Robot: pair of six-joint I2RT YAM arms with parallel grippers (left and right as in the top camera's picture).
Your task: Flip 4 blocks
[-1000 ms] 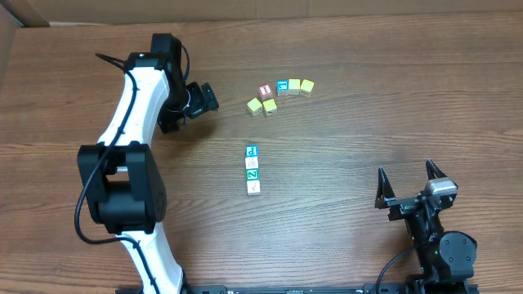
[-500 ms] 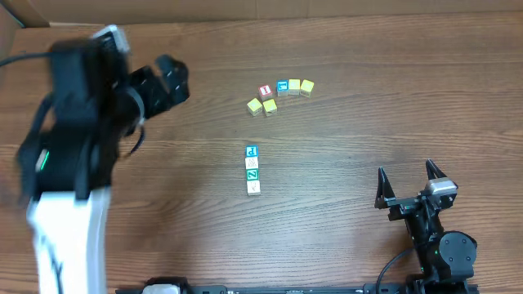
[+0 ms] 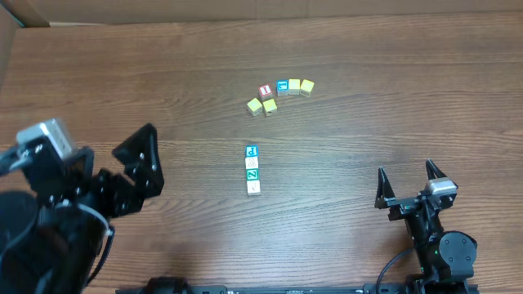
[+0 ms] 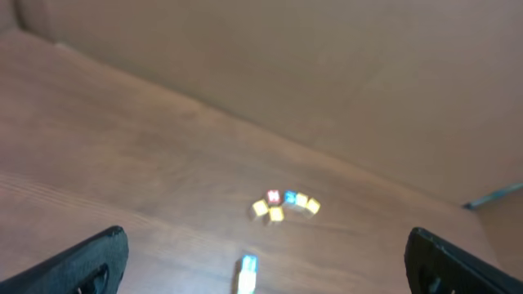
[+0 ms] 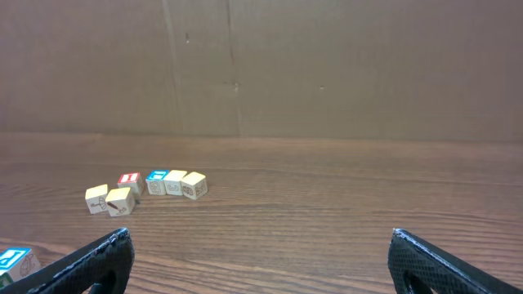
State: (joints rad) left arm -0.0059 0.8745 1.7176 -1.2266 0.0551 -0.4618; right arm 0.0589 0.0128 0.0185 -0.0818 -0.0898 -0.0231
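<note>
**A:** Grippers first. Reading the left gripper (image 3: 140, 167) as spread wide with nothing between the fingers. Looms large and smeared at the near left of the table (image 3: 368, 65), close under the overhead camera, aimed across toward the far side.

**B:** Agreed. Same for the right gripper (image 3: 406, 175): wide apart, empty, parked at the near right, facing the cardboard wall (image 5: 327, 65).

**A:** Hard to read anything from the left wrist. Blurred throughout.

**B:** Found the blocks (image 3: 252, 170) mid-table in a short line, touching end to end, blue block (image 3: 252, 151) farthest. Well apart from both grippers.

**A:** Cropped at the right wrist's lower left edge, though. Beyond them, yellow cubes (image 3: 306, 85) bunched with a red cube (image 3: 265, 91).
</note>
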